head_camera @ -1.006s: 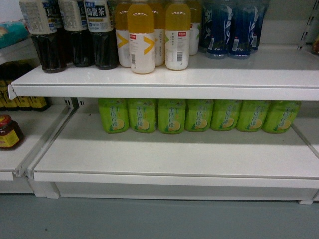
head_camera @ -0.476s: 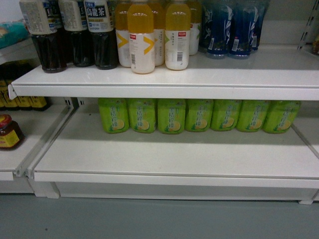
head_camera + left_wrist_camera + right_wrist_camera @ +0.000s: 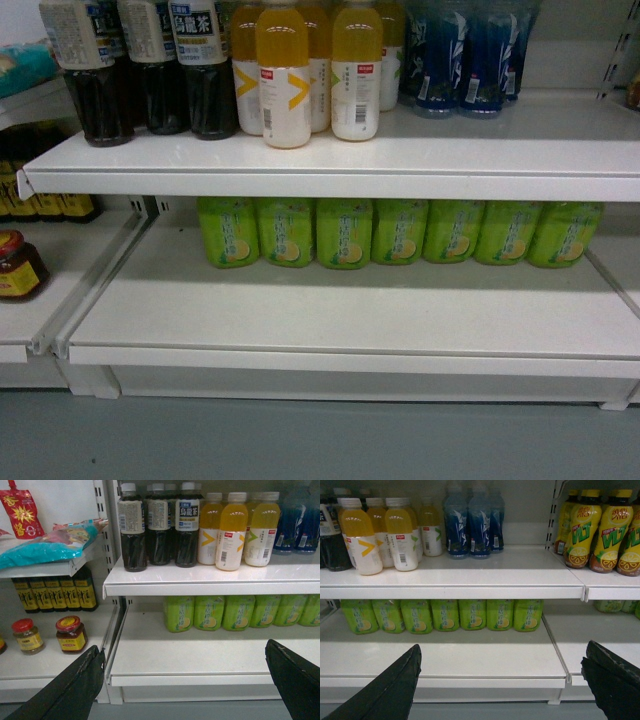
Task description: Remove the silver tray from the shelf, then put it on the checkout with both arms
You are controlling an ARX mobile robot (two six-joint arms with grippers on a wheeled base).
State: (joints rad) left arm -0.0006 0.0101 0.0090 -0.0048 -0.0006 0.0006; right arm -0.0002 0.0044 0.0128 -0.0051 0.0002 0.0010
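Observation:
The silver tray appears in none of the views, and the checkout is out of view too. The shelf (image 3: 350, 312) is a bare white board in front of a row of green bottles (image 3: 400, 232). My left gripper (image 3: 183, 647) is open, its black fingers (image 3: 75, 685) spread wide in front of the shelf (image 3: 200, 655) with nothing between them. My right gripper (image 3: 503, 646) is open as well, fingers (image 3: 610, 680) wide apart before the same shelf (image 3: 470, 655). Neither gripper shows in the head view.
The upper shelf board (image 3: 400, 150) carries dark tea bottles (image 3: 150, 65), orange juice bottles (image 3: 285, 75) and blue bottles (image 3: 465, 60). Red-lidded jars (image 3: 71, 634) stand in the left bay, yellow drink bottles (image 3: 600, 535) in the right bay. Grey floor (image 3: 320, 440) lies below.

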